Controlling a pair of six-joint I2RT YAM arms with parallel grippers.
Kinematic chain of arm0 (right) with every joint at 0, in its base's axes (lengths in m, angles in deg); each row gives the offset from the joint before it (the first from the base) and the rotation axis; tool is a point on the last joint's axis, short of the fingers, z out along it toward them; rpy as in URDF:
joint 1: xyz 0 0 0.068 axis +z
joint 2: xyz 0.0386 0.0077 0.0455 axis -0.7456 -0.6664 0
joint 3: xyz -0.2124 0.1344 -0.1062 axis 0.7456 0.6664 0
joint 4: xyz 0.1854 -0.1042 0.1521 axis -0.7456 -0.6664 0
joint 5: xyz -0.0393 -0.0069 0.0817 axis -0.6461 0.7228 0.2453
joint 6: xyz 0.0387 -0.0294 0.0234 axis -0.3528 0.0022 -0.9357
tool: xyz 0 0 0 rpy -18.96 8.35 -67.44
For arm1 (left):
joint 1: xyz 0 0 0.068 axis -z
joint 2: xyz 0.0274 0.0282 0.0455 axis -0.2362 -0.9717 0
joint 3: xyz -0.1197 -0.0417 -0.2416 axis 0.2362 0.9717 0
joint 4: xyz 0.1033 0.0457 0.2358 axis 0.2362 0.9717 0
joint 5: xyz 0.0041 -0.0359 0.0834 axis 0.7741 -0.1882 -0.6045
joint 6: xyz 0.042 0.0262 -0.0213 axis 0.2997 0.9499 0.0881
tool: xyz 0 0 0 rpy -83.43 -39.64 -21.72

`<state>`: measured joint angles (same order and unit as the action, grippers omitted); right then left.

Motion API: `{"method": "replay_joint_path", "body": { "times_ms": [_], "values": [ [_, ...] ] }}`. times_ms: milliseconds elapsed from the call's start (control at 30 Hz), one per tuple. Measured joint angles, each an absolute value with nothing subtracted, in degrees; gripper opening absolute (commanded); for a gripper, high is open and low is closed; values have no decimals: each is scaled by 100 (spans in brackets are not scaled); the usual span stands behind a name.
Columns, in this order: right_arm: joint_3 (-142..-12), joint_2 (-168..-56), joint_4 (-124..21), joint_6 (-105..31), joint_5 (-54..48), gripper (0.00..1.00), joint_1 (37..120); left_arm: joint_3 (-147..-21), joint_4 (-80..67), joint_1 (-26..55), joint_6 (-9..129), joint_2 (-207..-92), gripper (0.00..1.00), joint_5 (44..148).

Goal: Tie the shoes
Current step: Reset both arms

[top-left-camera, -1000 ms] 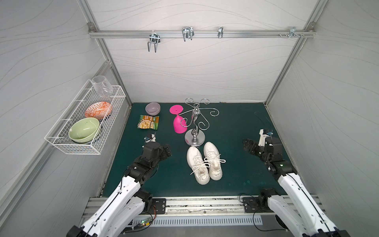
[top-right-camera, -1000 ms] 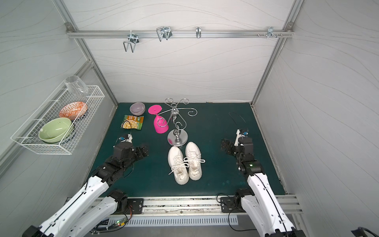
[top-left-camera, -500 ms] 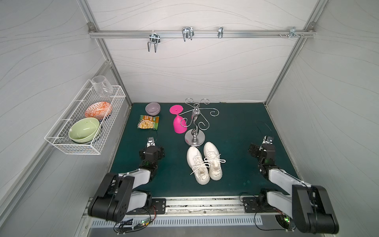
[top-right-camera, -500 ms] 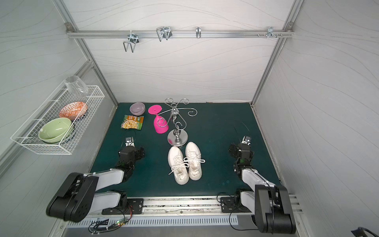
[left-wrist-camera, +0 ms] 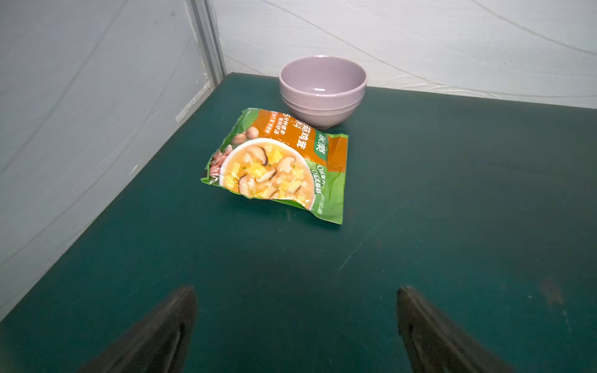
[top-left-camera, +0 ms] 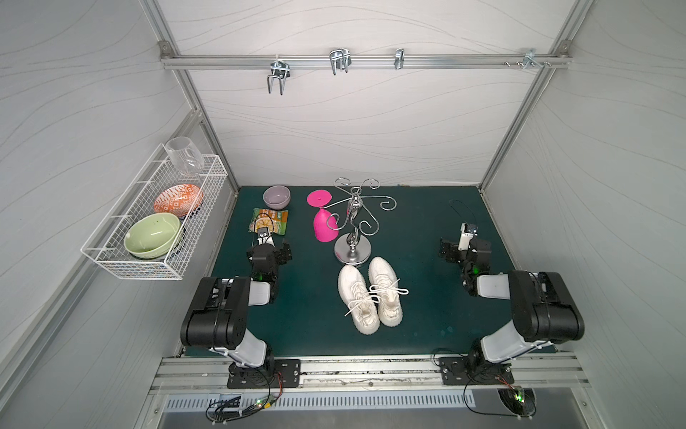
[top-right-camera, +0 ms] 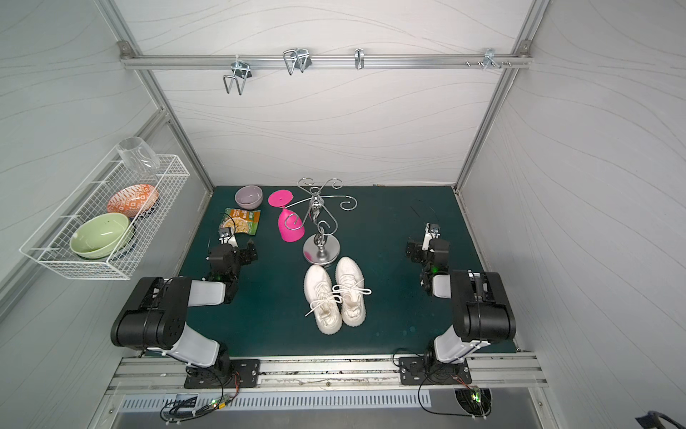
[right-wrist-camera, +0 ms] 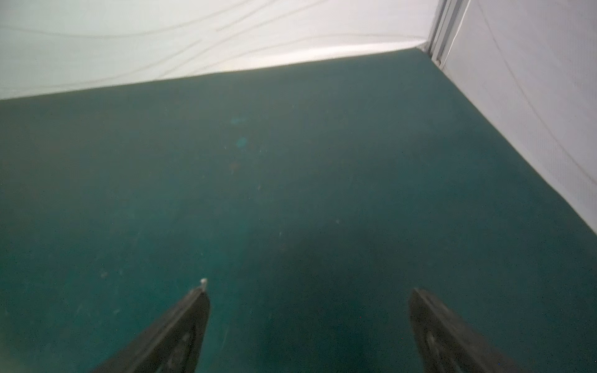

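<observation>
The shoes [top-left-camera: 369,293] lie side by side on the green mat [top-left-camera: 415,230], toes just beside the base of the stand [top-left-camera: 352,250] and heels away from it. I judge that this leaves the laces [top-left-camera: 391,288] reachable from both sides. The shoes are cream knit and soft-looking, with ribbed soles. Flat white laces sprawl over the tongues, and I cannot tell if any knot holds. The left gripper [left-wrist-camera: 295,290], well left of the stand, has its jaws spread on nothing. The right gripper [right-wrist-camera: 307,289], well right of it, is spread and empty too. The stand is polished metal with curled hooks.
</observation>
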<state>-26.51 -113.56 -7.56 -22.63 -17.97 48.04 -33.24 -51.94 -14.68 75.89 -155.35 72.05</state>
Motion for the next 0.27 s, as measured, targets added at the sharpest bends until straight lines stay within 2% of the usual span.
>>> {"method": "replay_joint_path", "body": {
  "times_ms": [267],
  "values": [
    [-2670, -11356, -926, -2169, -1581, 99, 4791, -3327, -5032, -1466, 7565, -15535, 100, 7321]
  ]
}}
